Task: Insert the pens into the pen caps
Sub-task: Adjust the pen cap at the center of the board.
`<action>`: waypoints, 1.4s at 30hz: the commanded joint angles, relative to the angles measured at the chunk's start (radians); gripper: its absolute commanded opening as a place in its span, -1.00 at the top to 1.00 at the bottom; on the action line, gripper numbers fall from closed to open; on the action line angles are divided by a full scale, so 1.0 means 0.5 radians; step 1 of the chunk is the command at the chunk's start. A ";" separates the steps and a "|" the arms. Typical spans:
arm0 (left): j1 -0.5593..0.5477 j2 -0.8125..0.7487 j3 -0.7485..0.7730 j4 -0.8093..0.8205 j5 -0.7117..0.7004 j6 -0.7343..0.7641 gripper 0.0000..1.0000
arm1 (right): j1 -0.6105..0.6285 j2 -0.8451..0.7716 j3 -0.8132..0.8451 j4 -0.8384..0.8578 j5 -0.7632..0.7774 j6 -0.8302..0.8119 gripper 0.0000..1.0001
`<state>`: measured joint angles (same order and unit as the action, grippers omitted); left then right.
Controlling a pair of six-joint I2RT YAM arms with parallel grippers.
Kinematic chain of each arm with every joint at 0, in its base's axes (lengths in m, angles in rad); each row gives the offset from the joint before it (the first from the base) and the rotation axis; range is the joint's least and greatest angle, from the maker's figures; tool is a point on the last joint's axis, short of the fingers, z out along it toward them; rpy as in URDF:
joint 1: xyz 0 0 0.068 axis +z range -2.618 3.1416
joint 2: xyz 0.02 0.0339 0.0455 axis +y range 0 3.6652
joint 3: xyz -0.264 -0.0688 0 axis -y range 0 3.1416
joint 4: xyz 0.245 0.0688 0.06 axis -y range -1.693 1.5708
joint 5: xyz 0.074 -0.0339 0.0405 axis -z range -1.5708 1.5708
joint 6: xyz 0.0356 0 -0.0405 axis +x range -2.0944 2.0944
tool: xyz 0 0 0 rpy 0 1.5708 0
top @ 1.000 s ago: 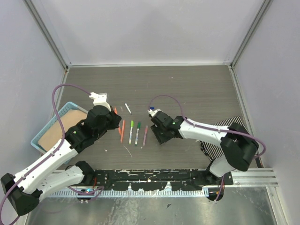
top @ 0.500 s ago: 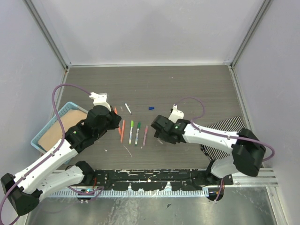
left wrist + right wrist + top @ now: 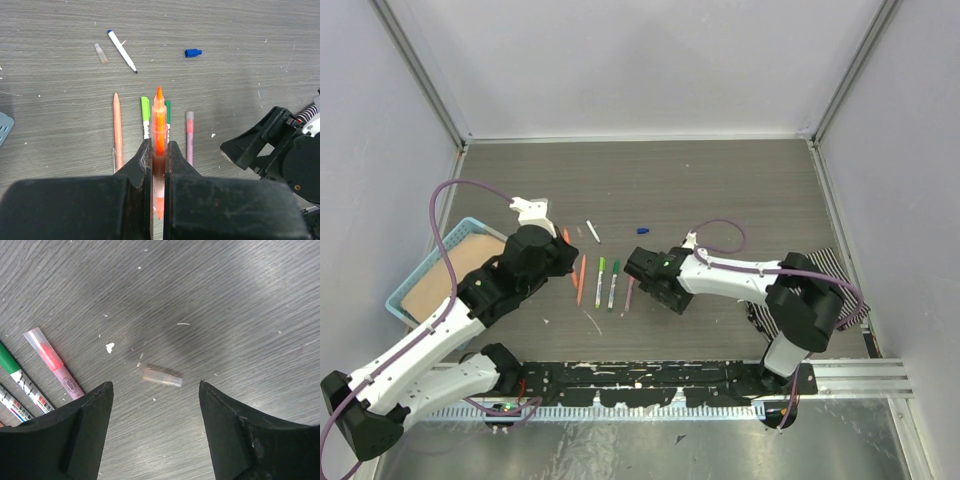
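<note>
Two robot arms work over a grey wood-grain table. The left claw is clamped tight on an orange pen. Its two black fingers pinch the barrel near the middle, and the bare orange tip points forward, away from the arm. Gripped this way, the writing end juts clear of the fingers, which looks meant to leave it free to slide into a cap.

Beneath that raised pen, a short row of other pens lies side by side on the table — a salmon pen, a light green pen, a dark green one half hidden, and a pink pen.

The right claw hangs low over the table with its fingers spread wide and nothing in them. Between the fingers, touching neither, a small clear cap lies on its side, just beside the pink pen. The claw seems set to close on this cap and lift it toward the waiting pen.

Farther back, a blue cap and a white pen lie well apart from the row.
</note>
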<state>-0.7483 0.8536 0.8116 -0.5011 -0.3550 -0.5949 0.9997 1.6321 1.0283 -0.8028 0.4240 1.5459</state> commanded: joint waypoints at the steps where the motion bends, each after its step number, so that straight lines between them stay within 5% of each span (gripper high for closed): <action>1: 0.009 -0.023 -0.013 -0.006 -0.036 0.024 0.90 | 0.009 0.093 0.128 -0.060 0.016 0.089 -0.47; 30: 0.009 -0.020 -0.023 -0.011 -0.064 0.037 0.89 | 0.010 0.336 0.224 -0.196 0.043 0.163 -0.22; 42: 0.009 0.007 -0.013 0.008 -0.055 0.039 0.89 | 0.008 0.387 0.241 -0.211 0.058 0.132 0.03</action>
<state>-0.7479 0.8539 0.8116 -0.5190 -0.3664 -0.5865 0.9997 1.8027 1.1370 -0.8818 0.4065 1.5993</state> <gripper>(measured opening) 0.080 0.509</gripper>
